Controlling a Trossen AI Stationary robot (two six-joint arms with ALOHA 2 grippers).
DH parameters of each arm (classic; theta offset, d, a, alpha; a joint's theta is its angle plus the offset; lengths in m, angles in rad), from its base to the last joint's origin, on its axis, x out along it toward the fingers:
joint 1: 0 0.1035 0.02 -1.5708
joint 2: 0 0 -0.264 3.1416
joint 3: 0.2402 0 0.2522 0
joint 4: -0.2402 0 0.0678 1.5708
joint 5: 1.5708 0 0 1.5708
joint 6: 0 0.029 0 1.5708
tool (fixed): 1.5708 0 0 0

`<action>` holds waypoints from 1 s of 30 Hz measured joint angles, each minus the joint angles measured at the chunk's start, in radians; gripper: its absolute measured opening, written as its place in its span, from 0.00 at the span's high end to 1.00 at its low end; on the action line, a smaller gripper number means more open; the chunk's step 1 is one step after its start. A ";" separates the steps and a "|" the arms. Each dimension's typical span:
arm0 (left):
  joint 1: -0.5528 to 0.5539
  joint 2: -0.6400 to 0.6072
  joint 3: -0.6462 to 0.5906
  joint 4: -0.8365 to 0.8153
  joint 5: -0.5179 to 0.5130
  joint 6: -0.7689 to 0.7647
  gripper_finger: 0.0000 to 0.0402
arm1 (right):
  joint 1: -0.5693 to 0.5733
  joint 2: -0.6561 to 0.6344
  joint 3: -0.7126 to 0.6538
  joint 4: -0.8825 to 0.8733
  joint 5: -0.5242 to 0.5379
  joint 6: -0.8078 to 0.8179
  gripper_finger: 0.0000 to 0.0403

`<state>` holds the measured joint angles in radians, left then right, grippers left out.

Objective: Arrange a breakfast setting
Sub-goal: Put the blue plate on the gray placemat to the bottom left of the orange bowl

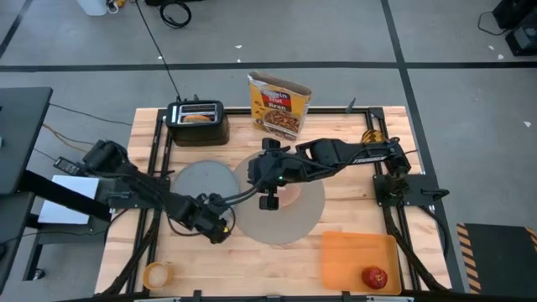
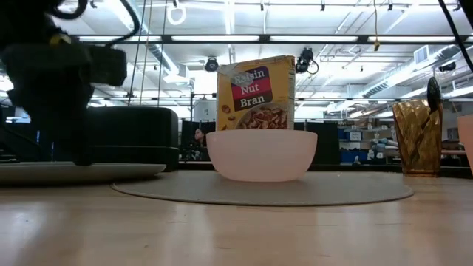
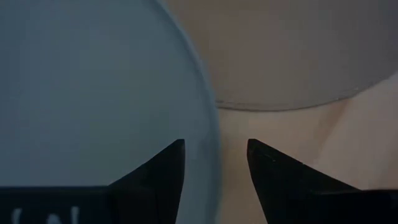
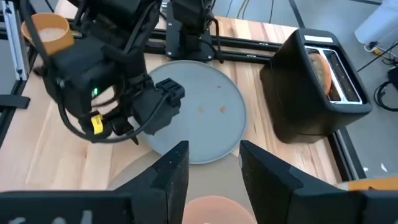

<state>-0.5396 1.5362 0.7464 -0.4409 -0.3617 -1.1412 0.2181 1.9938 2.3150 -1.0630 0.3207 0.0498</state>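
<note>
step: left tool [image 1: 220,228], released, at grey plate [image 1: 204,178] rim
right tool [image 1: 268,201]: released, over pink bowl [image 2: 261,154]
next: grip rim, slide onto mat [image 1: 294,220]

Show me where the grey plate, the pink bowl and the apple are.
Grey plate [image 4: 205,112], right wrist view, bare middle of its face.
Pink bowl [image 2: 261,155], low view, front of its outer wall.
Apple [image 1: 375,276], high view, top of the fruit, on the orange board.
</note>
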 joint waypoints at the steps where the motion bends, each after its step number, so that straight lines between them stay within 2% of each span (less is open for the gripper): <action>1: 0.000 0.014 0.000 0.002 0.003 0.000 0.55 | -0.003 0.000 0.000 0.000 0.000 0.000 0.63; 9: -0.003 0.066 0.002 0.006 0.003 0.001 0.57 | -0.021 0.000 0.000 0.000 0.000 0.000 0.63; 15: -0.003 0.065 0.003 0.005 0.005 0.001 0.70 | -0.025 -0.007 0.000 -0.003 0.001 -0.049 0.63; 24: -0.004 0.043 0.014 -0.011 0.022 0.047 0.94 | -0.010 -0.068 0.013 -0.008 0.078 -0.069 0.63; 30: -0.025 0.030 0.126 -0.129 0.043 0.167 0.97 | -0.003 -0.112 0.013 -0.021 0.115 -0.038 0.63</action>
<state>-0.5648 1.5661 0.8724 -0.5699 -0.3191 -0.9740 0.2150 1.8814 2.3283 -1.0843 0.4355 0.0118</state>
